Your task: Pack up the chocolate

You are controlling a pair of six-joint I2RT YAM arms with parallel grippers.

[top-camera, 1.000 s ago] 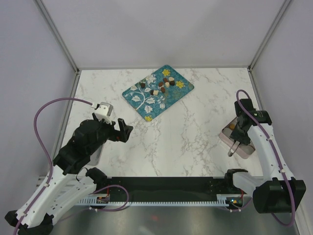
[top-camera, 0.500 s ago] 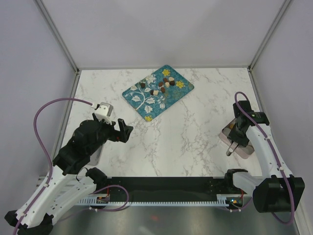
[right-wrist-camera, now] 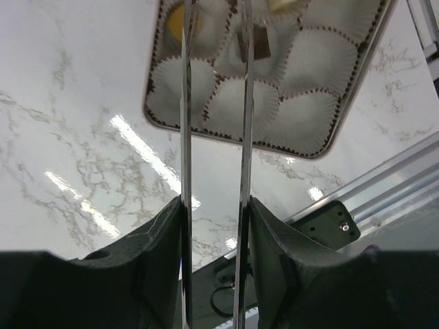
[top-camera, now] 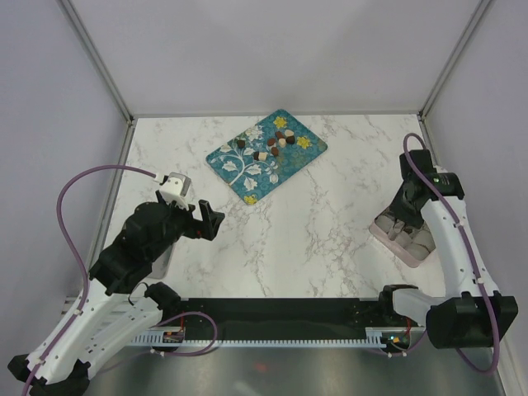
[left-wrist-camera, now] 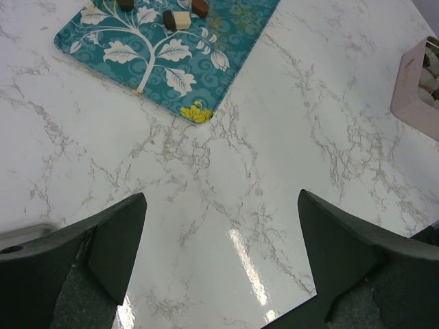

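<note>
Several small chocolates point(top-camera: 272, 147), dark brown, light brown and cream, lie on the teal flowered tray point(top-camera: 239, 169), which also shows in the left wrist view point(left-wrist-camera: 171, 68) with a few pieces point(left-wrist-camera: 175, 19). My right gripper point(right-wrist-camera: 214, 205) is shut on metal tongs point(right-wrist-camera: 184, 137). The tong blades stand apart and reach over the pink box of white paper cups point(right-wrist-camera: 274, 116). A dark brown piece point(right-wrist-camera: 254, 42) sits in a cup at the right blade, and a yellowish piece point(right-wrist-camera: 180, 20) in another. My left gripper point(left-wrist-camera: 221, 205) is open and empty above bare marble.
The pink box point(top-camera: 402, 239) stands at the right side of the table, under my right gripper point(top-camera: 408, 216). My left gripper point(top-camera: 210, 221) hovers at the near left. A grey tray edge point(left-wrist-camera: 20, 234) lies by the left arm. Frame posts and walls bound the table.
The right arm has swung toward the far right, bringing the tongs from the box's near-left edge to over its cups. The left arm has not moved.
</note>
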